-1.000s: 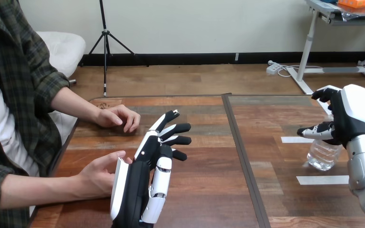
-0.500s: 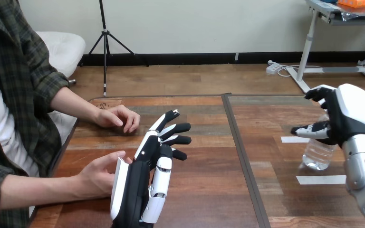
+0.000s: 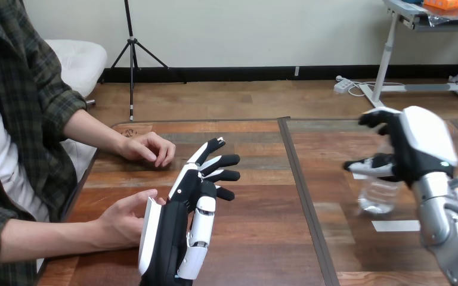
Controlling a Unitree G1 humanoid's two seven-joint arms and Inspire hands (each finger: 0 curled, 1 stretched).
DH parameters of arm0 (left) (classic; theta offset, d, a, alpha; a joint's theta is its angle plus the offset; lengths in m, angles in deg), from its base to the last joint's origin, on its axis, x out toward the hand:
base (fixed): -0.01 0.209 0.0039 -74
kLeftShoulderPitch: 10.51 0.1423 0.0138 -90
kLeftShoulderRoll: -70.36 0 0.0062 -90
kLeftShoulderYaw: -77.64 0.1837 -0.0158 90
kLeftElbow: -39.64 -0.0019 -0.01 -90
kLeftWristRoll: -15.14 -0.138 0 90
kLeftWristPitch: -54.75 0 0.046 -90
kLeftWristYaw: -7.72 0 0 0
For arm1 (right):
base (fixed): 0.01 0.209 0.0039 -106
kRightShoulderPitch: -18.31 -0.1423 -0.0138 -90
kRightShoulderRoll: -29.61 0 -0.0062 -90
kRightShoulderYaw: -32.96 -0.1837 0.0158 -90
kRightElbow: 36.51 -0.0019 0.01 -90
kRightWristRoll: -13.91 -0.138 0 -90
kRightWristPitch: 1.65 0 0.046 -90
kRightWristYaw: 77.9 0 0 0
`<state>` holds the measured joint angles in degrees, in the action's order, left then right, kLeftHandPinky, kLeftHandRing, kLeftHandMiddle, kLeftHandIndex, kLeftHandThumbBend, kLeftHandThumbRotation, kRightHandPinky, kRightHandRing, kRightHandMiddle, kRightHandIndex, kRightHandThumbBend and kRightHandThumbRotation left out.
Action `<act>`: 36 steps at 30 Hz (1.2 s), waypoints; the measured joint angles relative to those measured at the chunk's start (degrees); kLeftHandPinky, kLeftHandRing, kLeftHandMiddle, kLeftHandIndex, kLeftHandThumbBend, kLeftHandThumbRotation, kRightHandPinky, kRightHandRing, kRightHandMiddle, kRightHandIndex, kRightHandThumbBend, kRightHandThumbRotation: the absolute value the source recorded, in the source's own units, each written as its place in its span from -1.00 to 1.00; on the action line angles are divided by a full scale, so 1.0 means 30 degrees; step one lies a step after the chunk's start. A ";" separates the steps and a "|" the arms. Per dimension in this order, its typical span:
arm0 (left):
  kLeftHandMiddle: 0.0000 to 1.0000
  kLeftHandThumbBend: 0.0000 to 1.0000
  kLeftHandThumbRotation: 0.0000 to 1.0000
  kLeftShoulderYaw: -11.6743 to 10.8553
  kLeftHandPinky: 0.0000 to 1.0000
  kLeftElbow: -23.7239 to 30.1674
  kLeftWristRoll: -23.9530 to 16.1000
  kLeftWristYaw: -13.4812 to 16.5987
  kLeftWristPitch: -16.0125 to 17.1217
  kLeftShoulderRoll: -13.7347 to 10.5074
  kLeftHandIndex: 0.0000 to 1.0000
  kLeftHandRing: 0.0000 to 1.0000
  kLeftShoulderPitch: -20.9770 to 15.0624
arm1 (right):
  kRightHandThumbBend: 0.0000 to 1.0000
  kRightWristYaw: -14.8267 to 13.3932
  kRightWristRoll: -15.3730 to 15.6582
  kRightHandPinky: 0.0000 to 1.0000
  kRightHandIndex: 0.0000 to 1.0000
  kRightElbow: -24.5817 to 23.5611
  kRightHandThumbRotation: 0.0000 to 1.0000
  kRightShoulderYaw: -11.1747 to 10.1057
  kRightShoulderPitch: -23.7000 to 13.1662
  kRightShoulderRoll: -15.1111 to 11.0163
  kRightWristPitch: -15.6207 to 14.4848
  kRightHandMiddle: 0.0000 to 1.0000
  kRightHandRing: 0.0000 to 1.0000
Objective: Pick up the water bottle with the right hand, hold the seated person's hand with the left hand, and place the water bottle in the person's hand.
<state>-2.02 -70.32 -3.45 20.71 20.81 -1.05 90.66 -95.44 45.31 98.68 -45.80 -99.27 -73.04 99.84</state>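
A clear plastic water bottle point(image 3: 379, 194) stands upright in my right hand point(image 3: 414, 146), whose fingers and thumb are curled round its upper part, on the right half of the table. My left hand point(image 3: 182, 223) stands on edge at the lower middle-left, fingers straight and pointing away. The person's hand at the lower left point(image 3: 122, 219) lies palm up beside my left hand's white back and touches it; no finger of mine is curled round it.
The person's other hand point(image 3: 146, 148) rests loosely curled on the wooden table point(image 3: 256, 238) further back at the left. Two white tape strips point(image 3: 396, 226) lie on the table's right half. A dark seam point(image 3: 304, 190) runs down the table's middle.
My right hand has slid the bottle leftward along the table. My left hand and both of the person's hands have stayed where they were.
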 measured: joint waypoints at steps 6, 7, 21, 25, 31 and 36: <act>0.51 -0.75 1.00 -0.0014 0.10 -0.0003 0.0001 0.0023 0.0001 -0.0001 0.71 0.38 -0.0009 | 0.47 0.0297 0.0050 0.25 0.39 -0.0636 -1.00 0.0164 0.0292 0.0240 0.0502 0.47 0.40; 0.51 -0.74 1.00 -0.0019 0.10 -0.0003 0.0001 0.0029 0.0001 0.0000 0.71 0.38 -0.0010 | 0.47 0.0362 0.0062 0.25 0.39 -0.0804 -1.00 0.0189 0.0344 0.0300 0.0502 0.47 0.41; 0.52 -0.78 1.00 -0.0016 0.11 -0.0005 0.0030 0.0058 0.0006 0.0000 0.72 0.39 -0.0022 | 0.48 0.1491 0.0016 0.31 0.40 -0.3295 -1.00 0.0597 0.1391 0.0965 0.0866 0.50 0.45; 0.52 -0.78 1.00 -0.0018 0.11 -0.0006 0.0051 0.0067 0.0011 0.0000 0.72 0.39 -0.0025 | 0.48 0.1645 0.0025 0.31 0.39 -0.3825 -1.00 0.0664 0.1664 0.1233 0.1084 0.48 0.44; 0.51 -0.78 1.00 0.0006 0.11 -0.0008 0.0057 0.0062 0.0012 0.0018 0.71 0.39 -0.0027 | 0.45 0.1973 0.0094 0.33 0.40 -0.4715 -1.00 0.0847 0.2052 0.1450 0.1240 0.49 0.46; 0.52 -0.80 1.00 0.0006 0.12 -0.0008 0.0043 0.0067 0.0012 0.0018 0.72 0.39 -0.0028 | 0.46 0.2321 0.0087 0.34 0.39 -0.5395 -1.00 0.0896 0.2292 0.1614 0.1261 0.48 0.45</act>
<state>-2.00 -70.35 -3.32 20.91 20.85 -0.99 90.58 -88.47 45.57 82.49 -43.11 -92.40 -68.20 103.63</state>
